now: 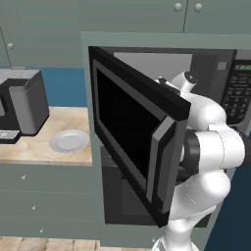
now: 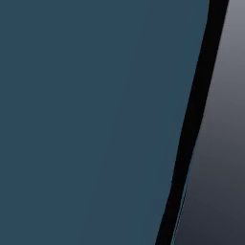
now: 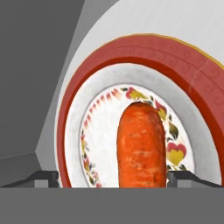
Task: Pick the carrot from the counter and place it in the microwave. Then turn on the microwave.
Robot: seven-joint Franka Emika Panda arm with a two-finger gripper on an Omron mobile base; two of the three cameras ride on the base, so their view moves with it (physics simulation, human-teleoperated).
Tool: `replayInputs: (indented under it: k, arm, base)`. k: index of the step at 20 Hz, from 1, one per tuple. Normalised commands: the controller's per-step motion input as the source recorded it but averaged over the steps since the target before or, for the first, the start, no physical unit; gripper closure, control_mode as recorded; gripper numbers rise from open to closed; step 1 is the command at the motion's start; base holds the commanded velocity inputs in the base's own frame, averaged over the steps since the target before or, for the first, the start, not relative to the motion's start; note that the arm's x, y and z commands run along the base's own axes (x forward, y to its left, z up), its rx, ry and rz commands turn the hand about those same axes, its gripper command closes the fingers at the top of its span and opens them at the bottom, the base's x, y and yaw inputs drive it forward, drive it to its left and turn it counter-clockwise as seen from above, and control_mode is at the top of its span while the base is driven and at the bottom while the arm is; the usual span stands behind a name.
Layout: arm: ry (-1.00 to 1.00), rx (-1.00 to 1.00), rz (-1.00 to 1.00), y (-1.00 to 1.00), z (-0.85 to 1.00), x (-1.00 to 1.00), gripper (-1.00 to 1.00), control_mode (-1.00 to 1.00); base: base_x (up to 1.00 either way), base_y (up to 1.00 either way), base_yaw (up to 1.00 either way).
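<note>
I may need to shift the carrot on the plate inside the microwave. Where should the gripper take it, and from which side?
Grip the carrot across its thick middle, coming in through the microwave's open front, angled down. It lies flat on the red-rimmed plate, lengthwise between the open fingers, so they can close on its rounded sides.

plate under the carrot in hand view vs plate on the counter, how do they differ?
The patterned plate has a red band and floral print; the grey plate is plain. The patterned plate carries the carrot; the grey plate is bare. The grey plate sits on the counter. Both are round.
</note>
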Motion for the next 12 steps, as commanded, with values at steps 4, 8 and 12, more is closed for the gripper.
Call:
replayInputs:
  k: [4, 8, 12]
  arm:
    - [0.00, 0.00, 0.00, 0.00, 0.01, 0.00, -1.00, -1.00]
    - [0.00, 0.00, 0.00, 0.00, 0.03, 0.00, -1.00, -1.00]
    - [0.00, 0.00, 0.00, 0.00, 0.06, 0.00, -1.00, -1.00]
  base:
    - [0.00, 0.00, 0.00]
    - [0.00, 0.00, 0.00]
    - [0.00, 0.00, 0.00]
